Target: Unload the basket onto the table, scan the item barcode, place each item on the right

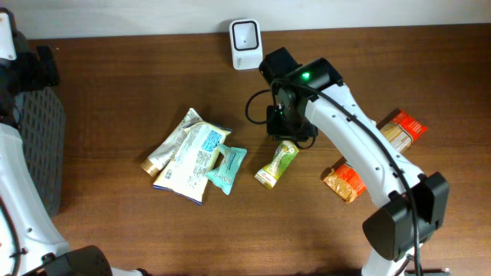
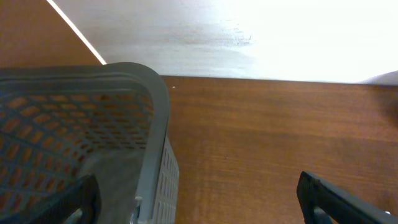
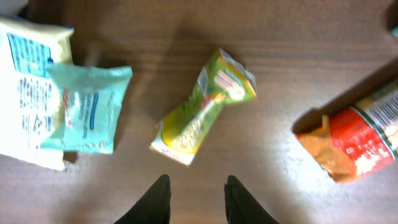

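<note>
Green snack packet point(image 3: 202, 109) lies crumpled in the middle of the table point(image 1: 115, 92). My right pincer point(image 3: 198, 199) hovers just short of it, fingers part-way apart, holding nothing. I should straddle its pinched waist squarely, barcode kept uncovered for the scanner point(image 1: 245, 34) at the far edge.

The right arm point(image 1: 360, 153) reaches from the front right toward the middle, its hand point(image 3: 196, 190) pointing down with fingers narrowly apart, gripping nothing. The left hand point(image 2: 198, 199) hangs far left, its fingers spread wide.
</note>
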### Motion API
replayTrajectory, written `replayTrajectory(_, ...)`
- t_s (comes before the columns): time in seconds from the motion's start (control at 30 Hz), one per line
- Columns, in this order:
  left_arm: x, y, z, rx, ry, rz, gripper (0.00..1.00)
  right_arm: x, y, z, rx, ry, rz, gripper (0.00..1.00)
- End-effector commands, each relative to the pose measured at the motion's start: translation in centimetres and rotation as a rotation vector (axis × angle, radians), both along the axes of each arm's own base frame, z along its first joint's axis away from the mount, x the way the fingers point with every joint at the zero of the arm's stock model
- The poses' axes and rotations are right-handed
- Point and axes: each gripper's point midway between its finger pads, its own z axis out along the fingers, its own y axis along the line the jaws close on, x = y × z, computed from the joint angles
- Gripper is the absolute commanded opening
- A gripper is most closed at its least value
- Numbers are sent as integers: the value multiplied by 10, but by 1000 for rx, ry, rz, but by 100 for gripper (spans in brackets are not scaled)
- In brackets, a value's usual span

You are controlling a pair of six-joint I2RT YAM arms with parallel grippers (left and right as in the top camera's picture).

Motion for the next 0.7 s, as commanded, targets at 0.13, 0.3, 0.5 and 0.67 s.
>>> replayTrajectory(0.13, -3, -2, 10, 21, -18, -12, 99, -23, 27, -76, 141, 138, 23, 37)
replayTrajectory(0.3, -3, -2, 10, 21, -19, -12, 99, -33, 30, -112, 180, 165, 6, 57)
replayTrajectory(0.5, -3, -2, 10, 21, -19, -12, 99, -28, 37, -125, 140, 138, -79, 61)
replayTrajectory(0.67, -3, -2, 10, 21, -19, -12, 99, -45, 15, -153, 19, 229, -158, 57)
